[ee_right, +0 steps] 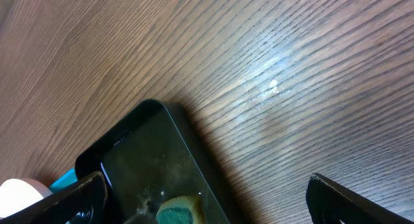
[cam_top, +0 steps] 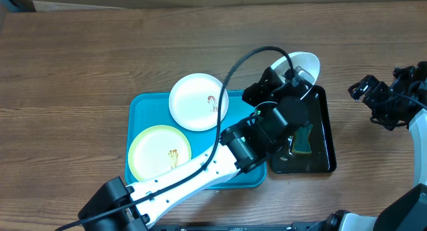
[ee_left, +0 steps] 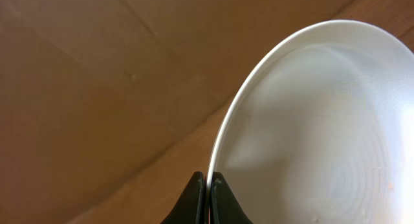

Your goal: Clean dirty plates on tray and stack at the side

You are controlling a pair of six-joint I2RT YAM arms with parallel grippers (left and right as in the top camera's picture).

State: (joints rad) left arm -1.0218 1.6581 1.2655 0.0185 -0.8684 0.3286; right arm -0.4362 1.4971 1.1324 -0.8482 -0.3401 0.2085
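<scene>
White plate [ee_left: 310, 120] up on edge, left gripper [ee_left: 208, 188] pinching its rim tight! Right gripper [ee_right: 206, 197] spread wide, black tray [ee_right: 149, 159] off to its left.

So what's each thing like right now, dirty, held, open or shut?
Left gripper: shut on the rim of the held white plate, which is lifted.
Right gripper: open, empty.
Other white plate: flat on the blue tray, brown smear.
Yellow plate: flat on the blue tray, brown smear.
Sponge: lying in the black tray.
</scene>
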